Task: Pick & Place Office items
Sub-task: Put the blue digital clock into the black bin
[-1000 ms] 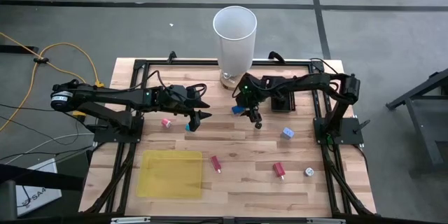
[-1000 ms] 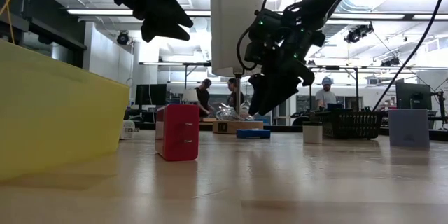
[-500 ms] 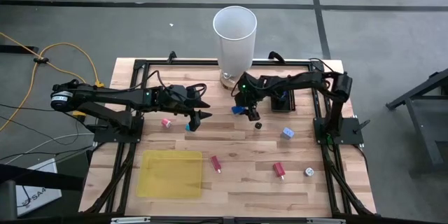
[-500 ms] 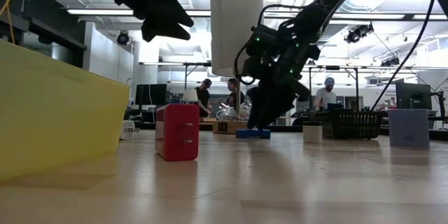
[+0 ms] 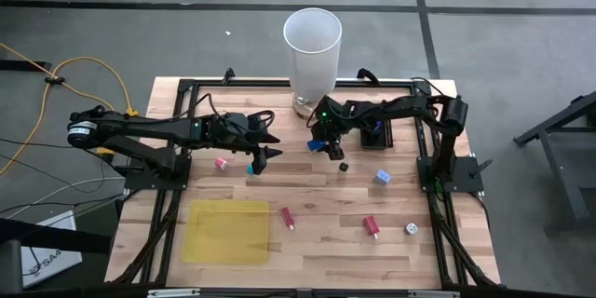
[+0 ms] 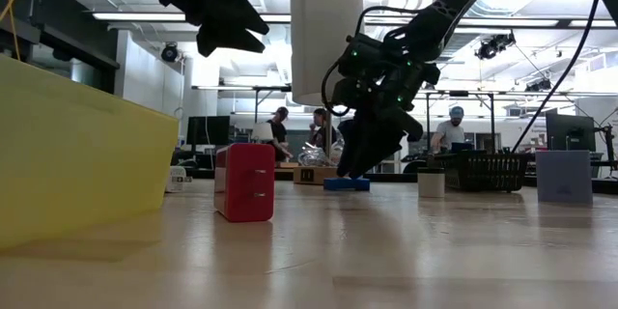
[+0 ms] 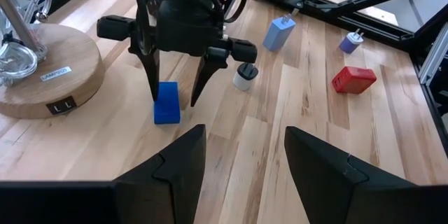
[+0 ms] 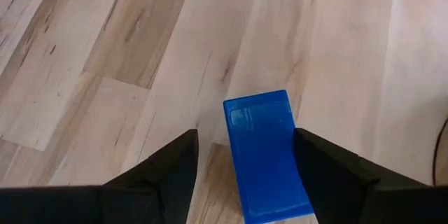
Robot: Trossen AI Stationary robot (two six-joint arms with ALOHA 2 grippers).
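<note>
Grey concrete floor [image 5: 521, 19] all around, dark seam lines crossing upper frame. Yellow cable [image 5: 56, 74] looping at upper left. In low view: bright ceiling strip lights [image 6: 145, 16] across top, people [image 6: 282, 130] seated at mid-frame, black basket [image 6: 488, 170] at right.

Block [image 8: 264, 155] between right tool [image 8: 243, 155] fingers

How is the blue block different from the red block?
The blue block lies flat on the table, while the red block stands upright. The blue block sits between the open fingers of the right gripper; the red block has no gripper around it. The blue block lies near the round wooden base, the red block out on the bare boards. Both are small, boxy pieces resting on the wooden table.
</note>
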